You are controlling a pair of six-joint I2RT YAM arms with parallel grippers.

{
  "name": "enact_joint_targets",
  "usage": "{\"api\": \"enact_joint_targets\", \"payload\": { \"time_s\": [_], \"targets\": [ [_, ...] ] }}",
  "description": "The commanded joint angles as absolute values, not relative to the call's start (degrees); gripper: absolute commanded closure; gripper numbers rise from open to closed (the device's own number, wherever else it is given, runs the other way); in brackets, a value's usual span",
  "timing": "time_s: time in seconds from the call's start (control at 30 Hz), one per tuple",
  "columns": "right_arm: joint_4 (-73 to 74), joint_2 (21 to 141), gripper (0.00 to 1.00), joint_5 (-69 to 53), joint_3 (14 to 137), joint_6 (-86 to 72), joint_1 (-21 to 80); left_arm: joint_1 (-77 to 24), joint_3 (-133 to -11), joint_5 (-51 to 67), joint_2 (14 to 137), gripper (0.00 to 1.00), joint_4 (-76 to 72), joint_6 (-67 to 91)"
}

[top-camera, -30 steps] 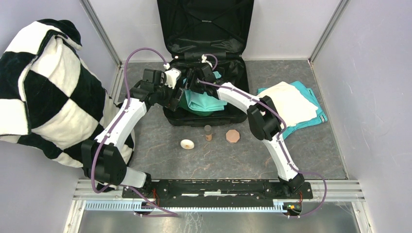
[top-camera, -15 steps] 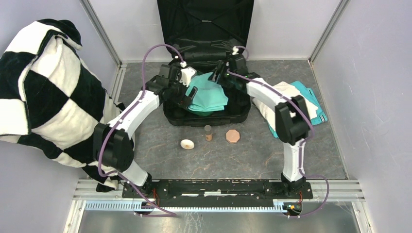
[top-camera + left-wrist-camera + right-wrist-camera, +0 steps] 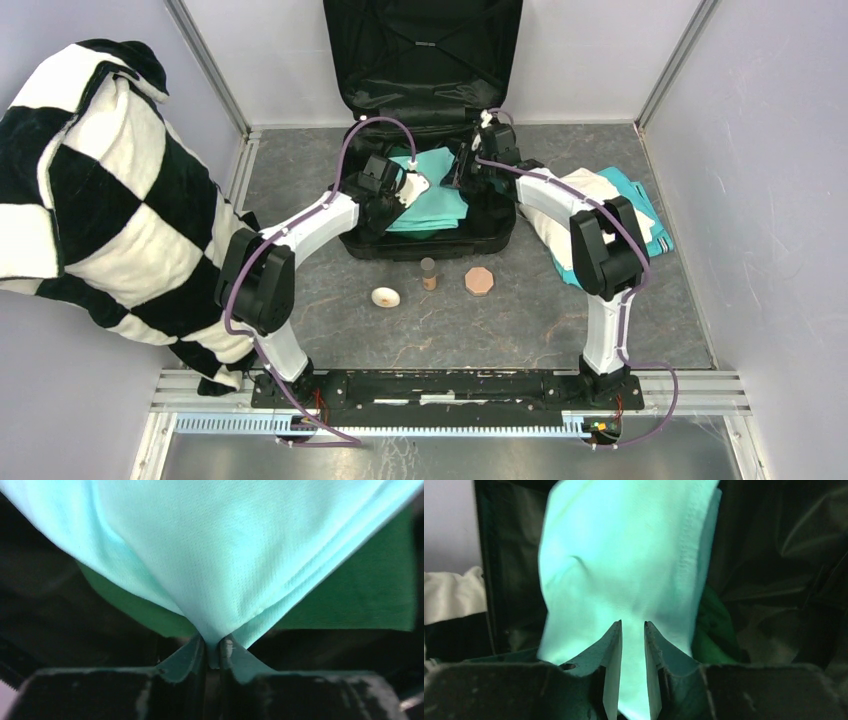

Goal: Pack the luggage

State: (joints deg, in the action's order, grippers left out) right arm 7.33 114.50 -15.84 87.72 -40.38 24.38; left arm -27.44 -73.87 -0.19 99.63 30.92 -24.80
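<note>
Pinching a corner of a teal garment [image 3: 260, 545], the left gripper [image 3: 214, 642] is fully closed on the cloth inside the luggage [image 3: 430, 245], which lies open at the far end of the table, its lid propped against the back wall. The right gripper [image 3: 632, 625] sits at the luggage's right-hand side, its fingers a narrow gap apart with the same teal cloth showing in the gap; whether it is clamped cannot be told. The luggage's base holds the teal garment spread over a darker green one [image 3: 370, 590]. Right of the luggage lies a folded pile of white and teal clothes [image 3: 620, 215]; just in front of the luggage stand a white disc [image 3: 385, 296], a brown cylinder [image 3: 428, 272] and an octagonal wooden piece [image 3: 480, 281]. A checkered blanket [image 3: 90, 190] hangs well to its left. A second earlier both grippers were bunched over the luggage's middle and the left one gaped wide; the garment now lies flatter.
</note>
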Motion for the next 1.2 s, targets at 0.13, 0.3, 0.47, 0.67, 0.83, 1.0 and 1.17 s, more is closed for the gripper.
{"api": "enact_joint_targets", "payload": {
  "time_s": [0.13, 0.3, 0.47, 0.67, 0.83, 1.0, 1.17],
  "targets": [
    [6.13, 115.19, 0.74, -17.97, 85.34, -38.75, 24.96, -27.19, -69.74, -17.52, 95.49, 0.92, 23.89, -33.90],
    [7.45, 114.56, 0.73, -17.30, 86.85, -38.07, 25.03, -27.60, -69.85, -15.41, 94.04, 0.81, 25.81, -35.10],
    [10.87, 116.94, 0.71, -17.39, 94.58, -37.77, 24.71, -28.58, -69.39, -3.34, 92.19, 0.34, 34.53, -34.00],
    [12.21, 120.12, 0.70, -18.63, 101.46, -38.77, 25.89, -28.33, -73.69, 5.73, 86.93, 0.15, 41.87, -35.09],
    [8.87, 121.65, 0.74, -21.21, 99.69, -40.96, 28.81, -26.67, -85.77, 3.48, 88.43, 0.15, 41.03, -31.14],
    [6.16, 123.98, 0.82, -24.04, 98.00, -41.18, 32.74, -21.66, -93.20, -3.02, 94.27, 0.17, 36.13, -22.61],
    [4.94, 123.32, 0.84, -22.53, 91.36, -39.60, 34.71, -20.00, -87.56, -2.55, 95.99, 0.16, 31.02, -21.14]
  ]
}}
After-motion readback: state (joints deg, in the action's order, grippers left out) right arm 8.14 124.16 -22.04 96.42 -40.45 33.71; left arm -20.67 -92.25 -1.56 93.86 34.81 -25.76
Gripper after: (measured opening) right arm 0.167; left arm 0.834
